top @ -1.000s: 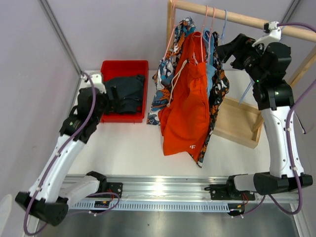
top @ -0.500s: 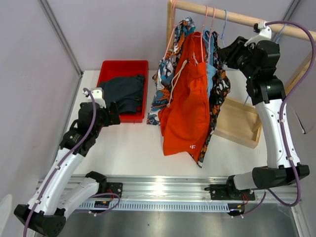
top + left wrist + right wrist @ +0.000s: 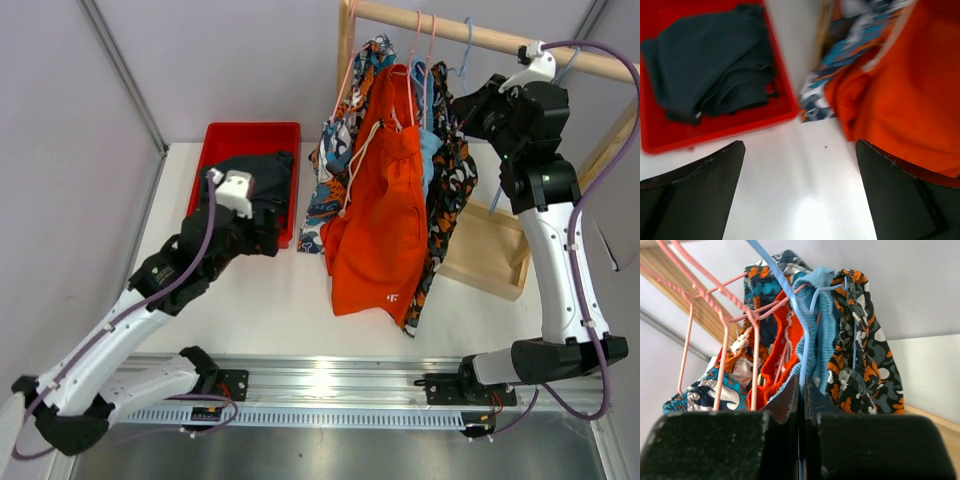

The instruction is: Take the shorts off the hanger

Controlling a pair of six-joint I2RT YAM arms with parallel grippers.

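Observation:
Several shorts hang from wire hangers on a wooden rod (image 3: pixel 500 42): teal wave-print shorts (image 3: pixel 340 150), bright orange shorts (image 3: pixel 385 230), light blue shorts (image 3: pixel 430 150) and orange-black-white blotched shorts (image 3: pixel 452 190). My right gripper (image 3: pixel 462 105) is high up beside them, shut on the blue hanger (image 3: pixel 790 295) wire just below its neck; in the right wrist view the right gripper (image 3: pixel 801 382) pinches that wire in front of the light blue shorts (image 3: pixel 822 330), left of the blotched shorts (image 3: pixel 860 355). Black shorts (image 3: pixel 255 185) lie in the red bin (image 3: pixel 250 133). My left gripper (image 3: pixel 262 232) is open over the table, left gripper (image 3: pixel 800 150) empty.
The rack's wooden base frame (image 3: pixel 490 255) lies on the table at the right, under the right arm. Pink hangers (image 3: pixel 722 340) crowd the rod to the left of the blue one. The red bin (image 3: pixel 715 130) sits just left of the hanging orange shorts (image 3: pixel 910 90).
My right gripper has shut on the blue hanger's wire, and the hanger's hook has shifted a little right. My left arm has swung right from the bin toward the hanging shorts, staying open.

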